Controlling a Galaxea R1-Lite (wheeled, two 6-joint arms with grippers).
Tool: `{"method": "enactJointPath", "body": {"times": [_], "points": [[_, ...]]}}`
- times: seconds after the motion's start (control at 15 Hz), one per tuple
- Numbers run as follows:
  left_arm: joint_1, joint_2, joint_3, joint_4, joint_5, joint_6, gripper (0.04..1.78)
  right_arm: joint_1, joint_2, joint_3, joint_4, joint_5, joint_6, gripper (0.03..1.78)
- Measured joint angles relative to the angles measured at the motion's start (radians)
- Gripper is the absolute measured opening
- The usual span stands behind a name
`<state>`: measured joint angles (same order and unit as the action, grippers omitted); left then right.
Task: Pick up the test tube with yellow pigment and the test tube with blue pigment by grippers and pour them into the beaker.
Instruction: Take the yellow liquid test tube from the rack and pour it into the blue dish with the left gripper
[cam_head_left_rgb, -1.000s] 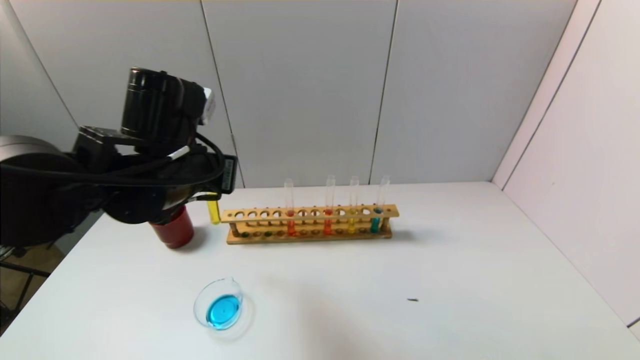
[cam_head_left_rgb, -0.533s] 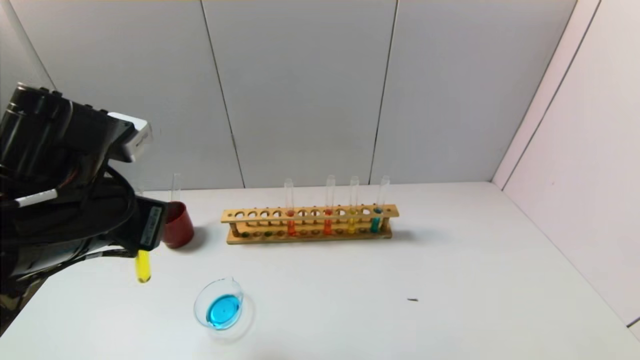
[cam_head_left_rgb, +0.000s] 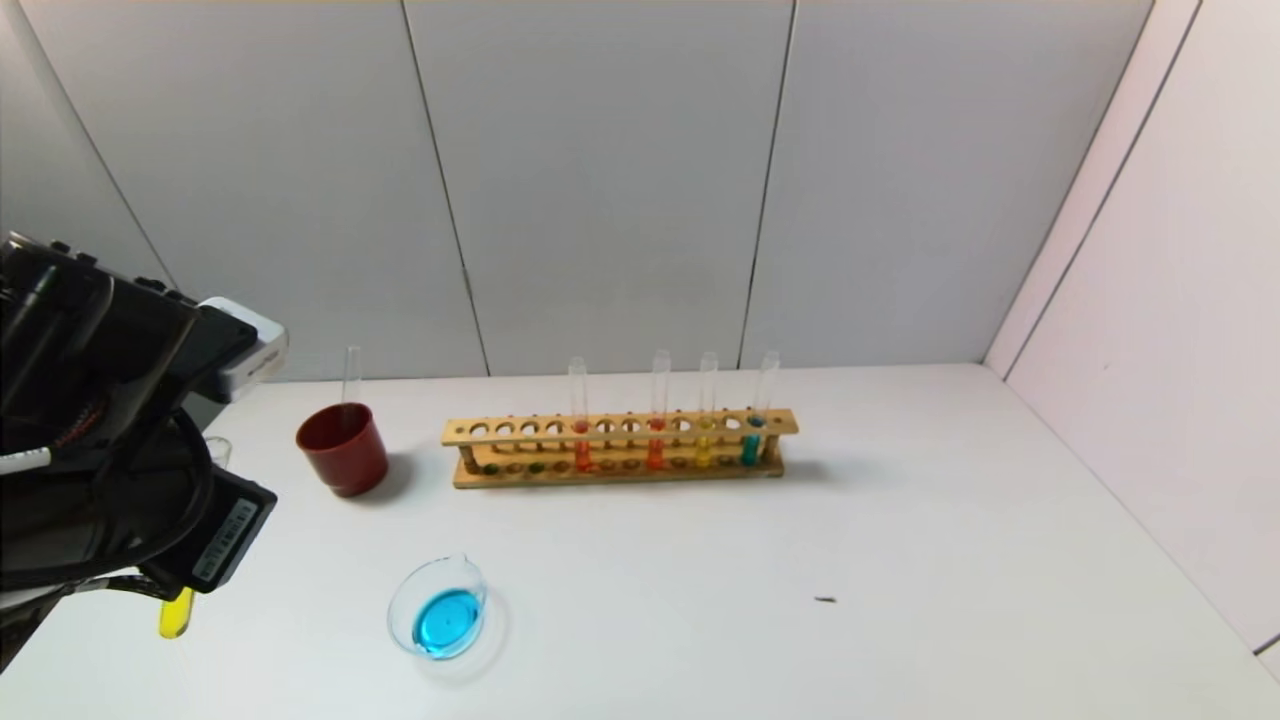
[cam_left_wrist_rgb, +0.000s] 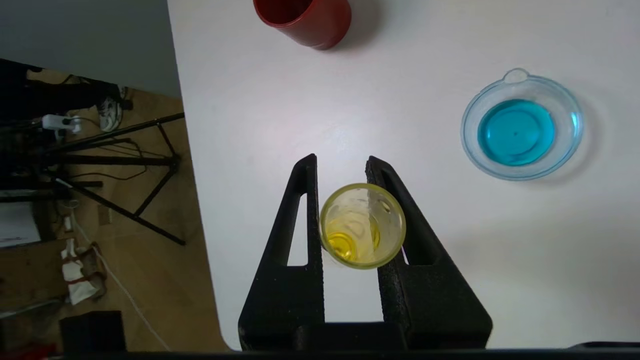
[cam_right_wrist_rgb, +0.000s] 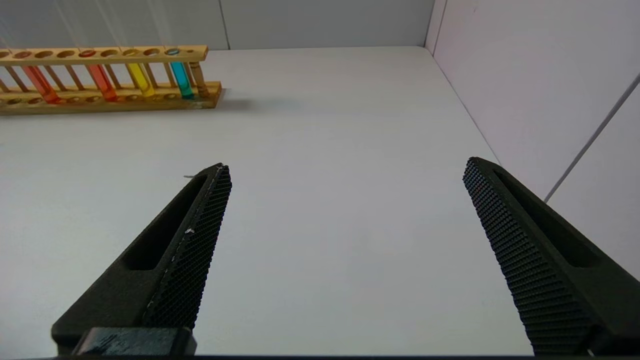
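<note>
Looking down from the head camera, we see our left pincer (cam_head_left_rgb: 175, 590) at about eight o'clock of the desk (cam_head_left_rgb: 900, 540), near its left edge, with the test tube with yellow pigment (cam_head_left_rgb: 175, 615) poking out below it, tilted, its round bottom yellow. The beaker (cam_head_left_rgb: 440, 608) sits on the desk at about three o'clock from that tube, apart from it, a pool of blue liquid in its bottom. Farther back, at about half past one from the beaker, stands the wooden rack (cam_head_left_rgb: 620, 448), holding two orange-red tubes, one yellow tube and, at its right end, the test tube with blue pigment (cam_head_left_rgb: 755, 430). The dark red cup (cam_head_left_rgb: 342, 448) stands just left of the rack with an empty clear tube (cam_head_left_rgb: 351, 378) leaning in it.

From the left wrist camera we look straight down the open mouth of the yellow tube (cam_left_wrist_rgb: 362, 226). Both fingers (cam_left_wrist_rgb: 300, 220) of the left pincer (cam_left_wrist_rgb: 340, 165) press its glass from either side, closed upon it. The beaker (cam_left_wrist_rgb: 522, 125) lies off to one side of the tube, and the red cup (cam_left_wrist_rgb: 304, 17) farther along the desk (cam_left_wrist_rgb: 400, 75).

From the right wrist camera our right pincer (cam_right_wrist_rgb: 345, 172) hangs above bare desk (cam_right_wrist_rgb: 320, 125), its fingers spread wide with nothing between them. The rack (cam_right_wrist_rgb: 107, 75) stands well beyond it, the blue tube (cam_right_wrist_rgb: 180, 77) at its near end.
</note>
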<state>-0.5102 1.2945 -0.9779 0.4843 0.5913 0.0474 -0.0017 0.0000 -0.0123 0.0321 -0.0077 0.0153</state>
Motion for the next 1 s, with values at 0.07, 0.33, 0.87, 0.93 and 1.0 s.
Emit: {"method": "enactJointPath", "body": {"times": [0.07,0.33,0.87,0.93,1.0], "points": [[0.010,0.003,0.007,0.000,0.000,0.026,0.34,0.000,0.000,0.000,0.000,0.000,0.000,1.70],[0.036,0.047,0.058,-0.002,0.015,0.091,0.34,0.000,0.000,0.000,0.000,0.000,0.000,1.70],[0.054,0.166,0.097,-0.009,0.061,0.212,0.34,0.000,0.000,0.000,0.000,0.000,0.000,1.70],[0.054,0.182,0.097,-0.011,0.062,0.212,0.34,0.000,0.000,0.000,0.000,0.000,0.000,1.70],[0.054,0.200,0.097,-0.011,0.070,0.212,0.34,0.000,0.000,0.000,0.000,0.000,0.000,1.70]]}}
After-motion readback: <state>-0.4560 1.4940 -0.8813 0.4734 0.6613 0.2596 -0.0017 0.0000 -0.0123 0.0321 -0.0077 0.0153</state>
